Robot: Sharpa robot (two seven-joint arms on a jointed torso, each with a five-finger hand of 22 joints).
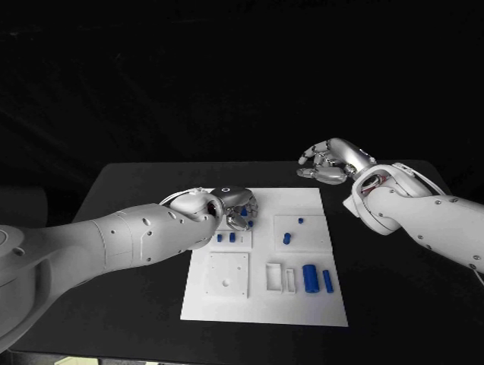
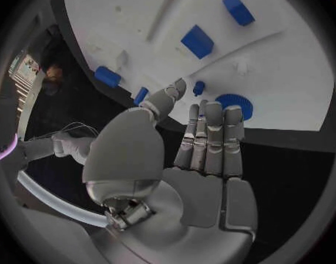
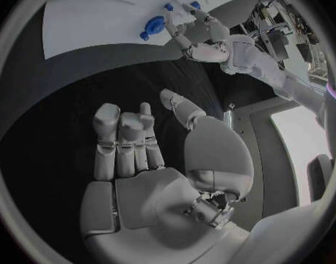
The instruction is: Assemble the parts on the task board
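A: Over the task board (image 1: 308,199) far-left corner: left hand (image 1: 237,207) part open, fingers bent, empty, just above the blue ribbed disc (image 2: 234,104).

B: Right hand (image 1: 331,162)?

A: Off-board, fingers loosely curled, empty. Suggest descending slowly and pinching the disc's rim, clear of the small blue peg (image 2: 199,87).

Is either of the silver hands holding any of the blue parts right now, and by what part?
Neither. The left hand hovers part open above the white task board; the right hand holds nothing.
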